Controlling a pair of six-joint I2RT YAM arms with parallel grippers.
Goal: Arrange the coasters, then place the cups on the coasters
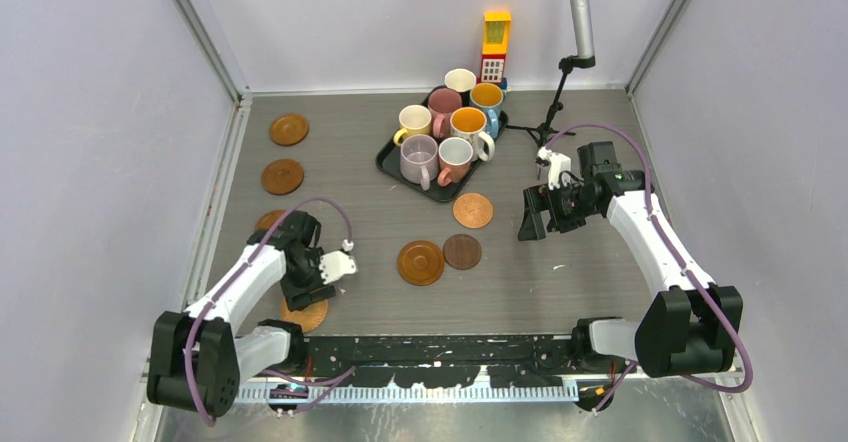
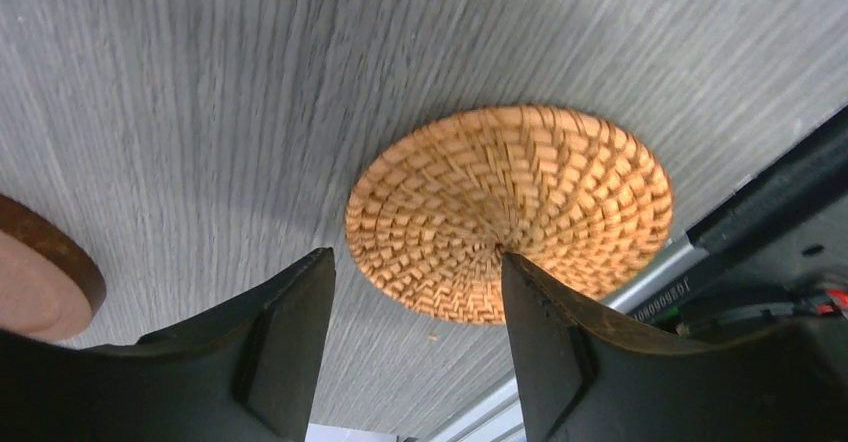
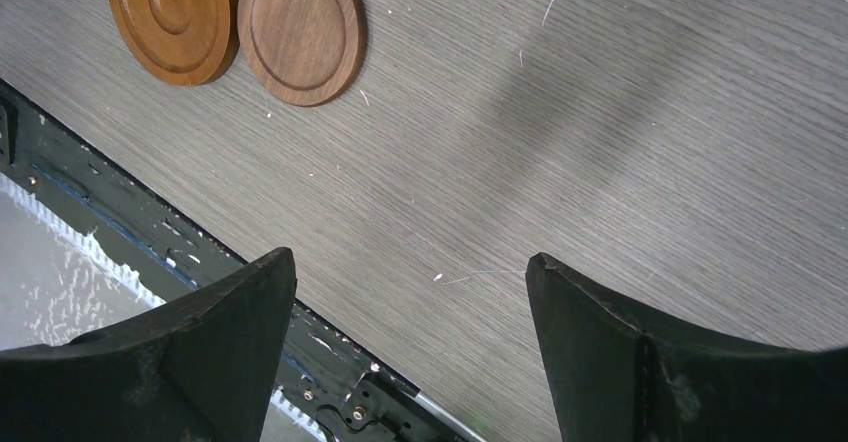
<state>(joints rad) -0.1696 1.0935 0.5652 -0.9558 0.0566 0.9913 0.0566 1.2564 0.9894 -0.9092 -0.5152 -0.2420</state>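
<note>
My left claw point(image 2: 415, 357) is open: the two fingers point(image 2: 285, 347) stand apart and there is nothing between them. It hangs low over the bench point(image 2: 200, 92), near the front left corner. Just past the fingertips a woven coaster point(image 2: 510, 207) lies flat on the bench, close to the front edge. In my wrist view one finger covers a bit of its rim, and I cannot tell if it touches. On the other side I see the edge of a brown coaster point(image 2: 35, 282), apart from the woven one.

My right claw point(image 3: 410, 342) is wide open and holds nothing; below it is only bare bench. Toward the middle of the bench two coasters lie side by side, almost touching: an orange coaster point(image 3: 172, 17) with rings and a dark coaster point(image 3: 302, 30).

From above, a lone coaster point(image 1: 472, 210) lies between this pair and the black tray point(image 1: 385, 159). Along the left side lie a far coaster point(image 1: 288, 129) and a nearer coaster point(image 1: 282, 176), apart from each other. The cups point(image 1: 419, 154), seven of them, all stand together in the tray at the far middle. Just behind the tray stands a toy tower point(image 1: 495, 47).
</note>
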